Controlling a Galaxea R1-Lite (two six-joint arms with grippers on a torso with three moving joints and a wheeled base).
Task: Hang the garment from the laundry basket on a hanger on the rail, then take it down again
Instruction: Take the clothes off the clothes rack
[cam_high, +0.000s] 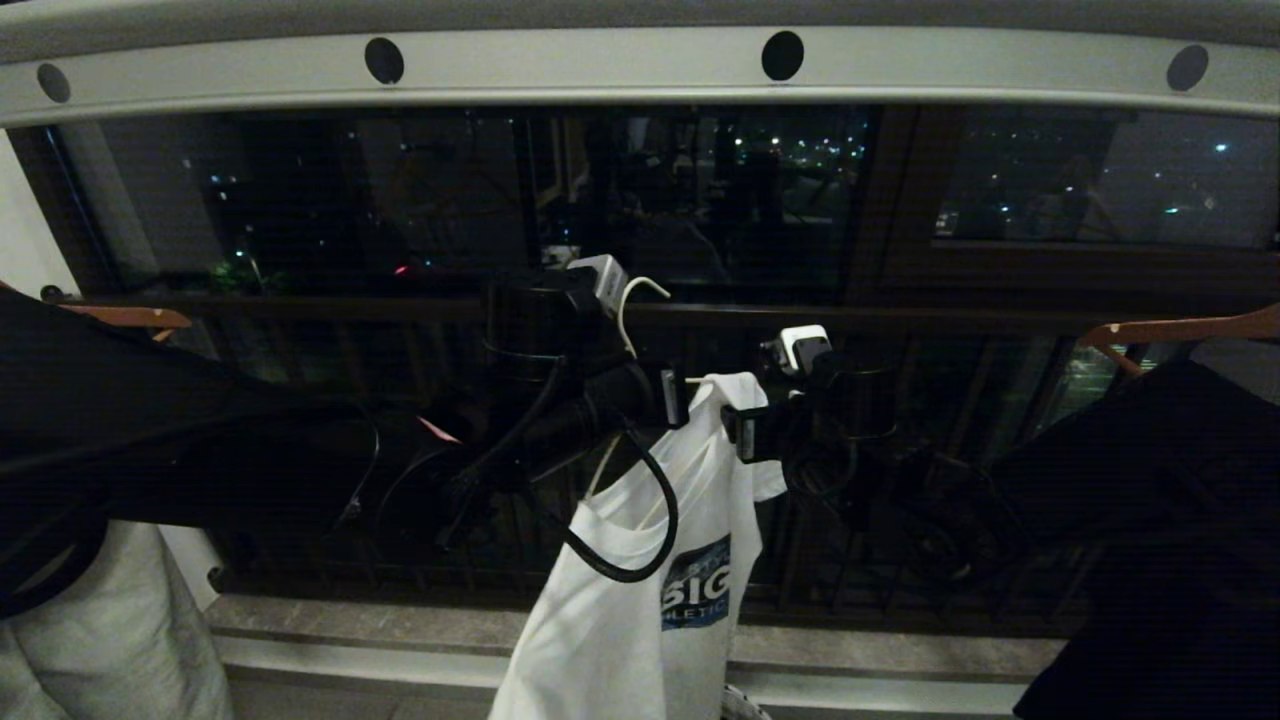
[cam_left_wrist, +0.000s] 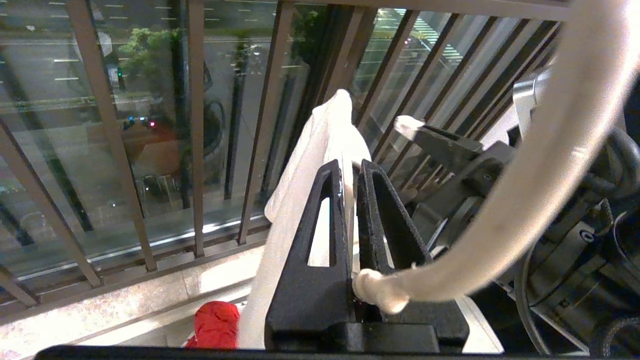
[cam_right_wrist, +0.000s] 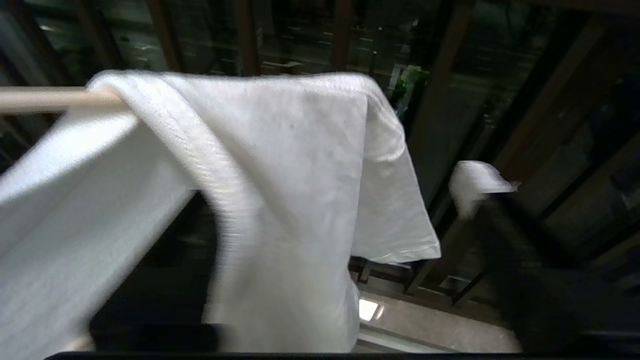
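The white T-shirt garment (cam_high: 640, 610) hangs on the thin white wire hanger (cam_high: 632, 300), below the grey holed rail (cam_high: 600, 65); the hanger's hook is off the rail. My left gripper (cam_high: 668, 396) is shut on the hanger's wire at the neck (cam_left_wrist: 350, 170), with the blurred hook (cam_left_wrist: 550, 175) close to its camera. My right gripper (cam_high: 745, 432) stands open at the shirt's shoulder. The cloth (cam_right_wrist: 280, 150) is draped over the hanger arm (cam_right_wrist: 45, 99) between its fingers, and one dark finger (cam_right_wrist: 520, 250) stands apart from it. The laundry basket is out of view.
Brown wooden hangers carry pale clothes at the far left (cam_high: 130, 316) and dark clothes at the far right (cam_high: 1180, 330). The dark balcony railing bar (cam_high: 950, 320) and its bars run behind both arms. A stone ledge (cam_high: 400, 630) lies below, and a red cloth (cam_left_wrist: 215, 325) under the left gripper.
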